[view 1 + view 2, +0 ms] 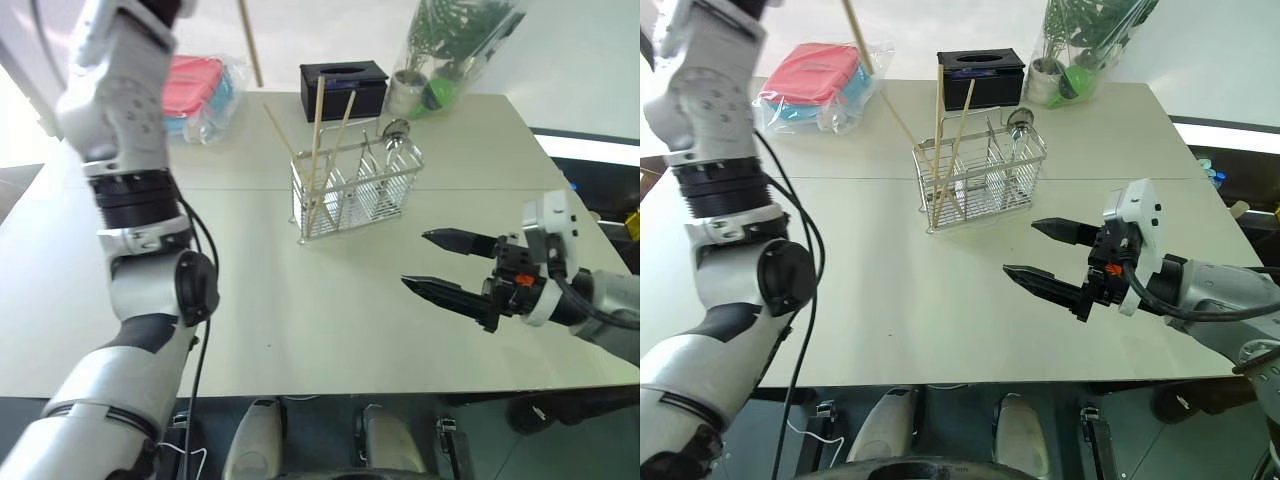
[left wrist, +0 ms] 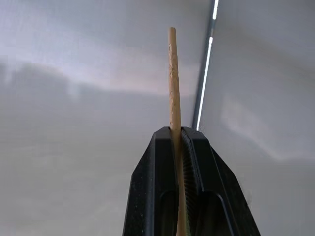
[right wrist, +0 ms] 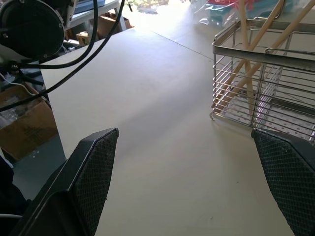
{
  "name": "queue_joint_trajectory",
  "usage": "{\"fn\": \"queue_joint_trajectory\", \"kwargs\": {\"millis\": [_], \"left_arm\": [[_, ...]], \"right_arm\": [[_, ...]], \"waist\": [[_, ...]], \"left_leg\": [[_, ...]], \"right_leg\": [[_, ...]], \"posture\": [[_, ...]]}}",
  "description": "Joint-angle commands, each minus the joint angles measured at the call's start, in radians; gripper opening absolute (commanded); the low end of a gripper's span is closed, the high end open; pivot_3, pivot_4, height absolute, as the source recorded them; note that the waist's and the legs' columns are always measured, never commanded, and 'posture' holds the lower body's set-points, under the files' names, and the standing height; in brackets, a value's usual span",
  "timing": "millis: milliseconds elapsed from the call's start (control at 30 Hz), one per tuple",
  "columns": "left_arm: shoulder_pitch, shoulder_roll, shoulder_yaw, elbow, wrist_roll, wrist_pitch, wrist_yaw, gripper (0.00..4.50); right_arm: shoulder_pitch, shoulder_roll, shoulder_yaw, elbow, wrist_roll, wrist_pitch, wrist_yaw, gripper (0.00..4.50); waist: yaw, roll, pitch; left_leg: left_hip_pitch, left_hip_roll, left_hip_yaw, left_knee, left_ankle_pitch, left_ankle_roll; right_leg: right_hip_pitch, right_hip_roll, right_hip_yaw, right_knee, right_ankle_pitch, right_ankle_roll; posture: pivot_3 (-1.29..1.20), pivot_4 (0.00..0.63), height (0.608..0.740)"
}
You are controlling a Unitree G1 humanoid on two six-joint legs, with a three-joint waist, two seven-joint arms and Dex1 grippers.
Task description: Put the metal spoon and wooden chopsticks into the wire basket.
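The wire basket (image 1: 355,192) stands on the table (image 1: 300,330) toward its far side. Three wooden chopsticks (image 1: 318,130) lean in the basket's left compartments. The metal spoon (image 1: 397,129) stands in its right end, bowl up. My left gripper (image 2: 175,130) is raised high and shut on another chopstick (image 2: 173,78). That stick's other end hangs above the table's far edge in the left eye view (image 1: 250,42). My right gripper (image 1: 440,262) hovers open and empty over the table, to the right of the basket and nearer to me.
A black tissue box (image 1: 343,86) sits behind the basket. A bagged pink and blue box (image 1: 197,85) lies at the back left, and a wrapped plant (image 1: 450,50) at the back right. The table's near edge (image 1: 330,392) runs below my arms.
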Motion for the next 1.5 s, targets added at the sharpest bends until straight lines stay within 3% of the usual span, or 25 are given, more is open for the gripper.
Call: {"fn": "queue_joint_trajectory", "kwargs": {"millis": [33, 233, 733, 833, 1000, 1100, 1167, 1367, 1500], "left_arm": [[0.047, -0.046, -0.069, 0.018, 0.041, -0.099, -0.01, 0.03], [0.112, -0.104, -0.136, 0.106, 0.074, -0.185, -0.026, 0.03], [0.343, -0.152, -0.245, 0.073, 0.143, -0.222, -0.034, 0.03], [0.348, -0.154, -0.235, 0.068, 0.133, -0.206, -0.027, 1.15], [0.311, -0.13, -0.196, 0.025, 0.085, -0.128, -0.012, 3.58], [0.262, -0.071, -0.159, -0.027, 0.015, -0.007, -0.039, 3.58], [0.229, 0.019, -0.138, -0.063, -0.043, 0.098, -0.108, 3.58], [0.163, 0.356, -0.13, -0.076, -0.121, 0.292, -0.375, 3.58], [0.284, 0.593, -0.196, -0.173, -0.117, 0.285, -0.68, 3.58]], "right_arm": [[-0.007, 0.01, -0.03, -0.017, 0.028, -0.013, -0.024, 4.5], [0.036, 0.011, -0.067, -0.051, 0.059, -0.013, -0.065, 4.5], [0.047, 0.006, -0.091, -0.044, 0.097, -0.026, -0.111, 4.5], [0.031, 0.004, -0.084, -0.03, 0.096, -0.025, -0.111, 4.5], [0.016, 0.005, -0.072, -0.021, 0.09, -0.022, -0.107, 4.5], [0.007, 0.0, -0.064, -0.015, 0.077, -0.02, -0.1, 4.5], [-0.001, -0.005, -0.061, -0.005, 0.054, -0.022, -0.091, 4.5], [-0.051, 0.0, -0.034, 0.058, -0.022, -0.034, -0.062, 4.5], [-0.07, 0.011, -0.014, 0.084, -0.062, -0.041, -0.035, 4.5]], "waist": [[-0.001, 0.0, 0.0], [-0.003, 0.0, 0.0], [-0.001, 0.0, 0.0], [-0.001, 0.0, 0.0], [-0.001, 0.0, 0.0], [-0.004, 0.0, 0.0], [-0.006, 0.001, 0.0], [-0.011, 0.003, 0.0], [-0.01, 0.003, 0.001]], "left_leg": [[0.0, 0.0, 0.0, 0.0, 0.0, 0.0], [-0.001, 0.0, 0.0, 0.0, 0.0, 0.0], [-0.001, 0.0, 0.0, 0.0, 0.0, 0.0], [-0.001, 0.0, 0.0, 0.0, 0.0, 0.0], [-0.001, 0.0, 0.0, 0.0, 0.0, 0.0], [-0.001, 0.0, 0.0, 0.0, 0.0, 0.0], [-0.001, 0.0, 0.0, 0.0, 0.0, 0.0], [0.0, 0.0, 0.0, -0.001, 0.0, 0.0], [0.0, 0.001, 0.0, -0.002, 0.0, 0.0]], "right_leg": [[0.0, 0.0, 0.0, 0.0, 0.0, 0.0], [-0.002, 0.0, 0.0, 0.001, 0.0, 0.0], [-0.001, 0.0, 0.0, 0.0, -0.002, -0.003], [-0.001, 0.0, 0.0, 0.0, -0.002, -0.003], [-0.001, 0.0, 0.0, 0.0, -0.002, -0.003], [-0.002, 0.0, 0.0, 0.0, -0.002, -0.003], [-0.002, 0.0, 0.0, 0.001, -0.002, -0.003], [-0.002, 0.001, 0.0, 0.002, -0.002, -0.003], [-0.002, 0.0, 0.0, 0.001, -0.002, -0.004]], "posture": [[0.0, 0.15, 0.71], [0.0, 0.15, 0.71], [0.0, 0.15, 0.71], [0.0, 0.15, 0.71], [0.0, 0.15, 0.71], [0.0, 0.15, 0.71], [0.0, 0.15, 0.71], [0.0, 0.15, 0.71], [0.0, 0.15, 0.71]]}}
